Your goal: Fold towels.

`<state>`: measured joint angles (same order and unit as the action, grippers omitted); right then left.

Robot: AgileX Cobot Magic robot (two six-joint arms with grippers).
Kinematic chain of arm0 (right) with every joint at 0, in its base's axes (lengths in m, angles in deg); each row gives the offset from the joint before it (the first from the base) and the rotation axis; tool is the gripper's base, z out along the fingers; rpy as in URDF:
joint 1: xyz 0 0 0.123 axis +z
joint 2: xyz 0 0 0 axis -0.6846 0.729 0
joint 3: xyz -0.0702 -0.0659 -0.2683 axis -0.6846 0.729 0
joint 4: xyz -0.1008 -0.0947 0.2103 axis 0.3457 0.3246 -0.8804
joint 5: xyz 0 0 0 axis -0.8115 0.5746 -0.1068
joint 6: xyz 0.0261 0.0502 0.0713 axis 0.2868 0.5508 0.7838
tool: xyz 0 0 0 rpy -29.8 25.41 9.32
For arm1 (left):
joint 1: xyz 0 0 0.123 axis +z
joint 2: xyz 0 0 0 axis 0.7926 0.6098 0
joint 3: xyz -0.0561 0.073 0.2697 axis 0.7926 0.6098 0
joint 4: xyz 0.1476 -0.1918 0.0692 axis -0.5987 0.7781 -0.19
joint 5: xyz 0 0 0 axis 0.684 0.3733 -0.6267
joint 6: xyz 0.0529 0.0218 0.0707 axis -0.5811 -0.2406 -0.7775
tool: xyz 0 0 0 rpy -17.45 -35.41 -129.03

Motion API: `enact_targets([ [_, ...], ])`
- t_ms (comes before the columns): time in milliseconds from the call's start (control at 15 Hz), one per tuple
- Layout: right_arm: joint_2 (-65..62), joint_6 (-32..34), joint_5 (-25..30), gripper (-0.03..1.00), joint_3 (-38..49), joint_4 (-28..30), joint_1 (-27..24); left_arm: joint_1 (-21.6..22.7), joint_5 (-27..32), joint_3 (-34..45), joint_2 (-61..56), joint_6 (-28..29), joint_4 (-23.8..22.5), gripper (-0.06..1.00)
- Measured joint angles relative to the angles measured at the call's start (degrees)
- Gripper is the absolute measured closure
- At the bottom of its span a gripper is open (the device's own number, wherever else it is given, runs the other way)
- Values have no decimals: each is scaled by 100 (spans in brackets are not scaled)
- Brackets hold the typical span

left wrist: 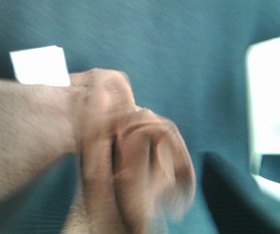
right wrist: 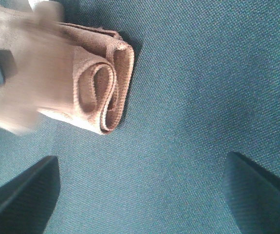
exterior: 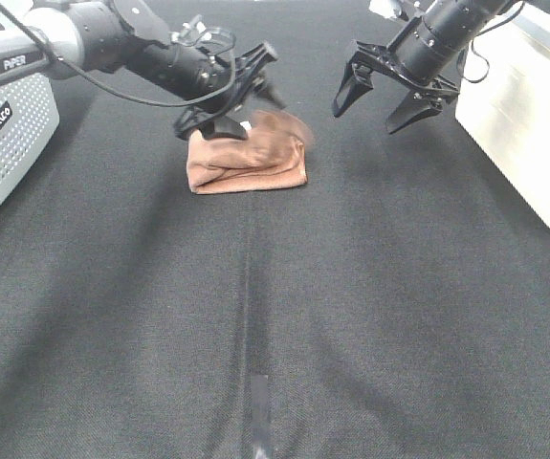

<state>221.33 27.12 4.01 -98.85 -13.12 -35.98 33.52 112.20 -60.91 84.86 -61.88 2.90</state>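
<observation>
The reddish-brown towel (exterior: pixel 246 164) lies folded into a small thick bundle on the black cloth, left of centre at the back. Its top flap (exterior: pixel 280 126) is motion-blurred above the bundle's right end. My left gripper (exterior: pixel 255 96) hovers just over the towel with its jaws spread, and cloth shows between them. In the left wrist view the blurred towel (left wrist: pixel 125 161) fills the middle, with a dark finger (left wrist: pixel 227 195) on each side of it. My right gripper (exterior: pixel 385 100) hangs open to the right of the towel, apart from it. In the right wrist view the rolled folds (right wrist: pixel 101 92) show beyond its spread fingers (right wrist: pixel 23 195).
A white box (exterior: pixel 533 115) stands at the right edge of the table. A grey perforated housing (exterior: pixel 7 134) stands at the left edge. A short dark strip (exterior: pixel 260 402) lies on the black cloth (exterior: pixel 351 316) near the front.
</observation>
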Motion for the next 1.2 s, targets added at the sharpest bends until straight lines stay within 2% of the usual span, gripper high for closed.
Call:
enact_targets([
  [133, 0, 0, 0, 12, 0, -115, 0, -11, 0, -23, 0, -195, 321, 20],
  [267, 0, -34, 0, 12, 0, -573, 0, 52, 0, -126, -138, -733, 275, 19],
  [467, 17, -241, -11, 12, 0, -1599, 0, 395, -86, -246, -521, -951, -401, 19],
  [533, 17, -241, -11, 12, 0, -1599, 0, 395, -86, -246, -521, -951, -401, 19],
  [600, 109, -453, -92, 12, 0, -2412, 40, 573, -63, -246, -659, -1003, -922, 19],
  [733, 344, -825, -241, 12, 0, -3111, 292, 802, 155, -246, -773, -1003, -1553, 19],
  [800, 458, -991, -384, 12, 0, -3214, 510, 888, 269, -246, -779, -945, -1730, 19],
  [1000, 670, -1266, -991, 12, 0, -3575, 1020, 1100, 579, -246, -779, -796, -1845, 19],
  [1200, 859, -1261, -1450, 12, 0, -3661, 1014, 1192, 814, -246, -779, -756, -1891, 19],
])
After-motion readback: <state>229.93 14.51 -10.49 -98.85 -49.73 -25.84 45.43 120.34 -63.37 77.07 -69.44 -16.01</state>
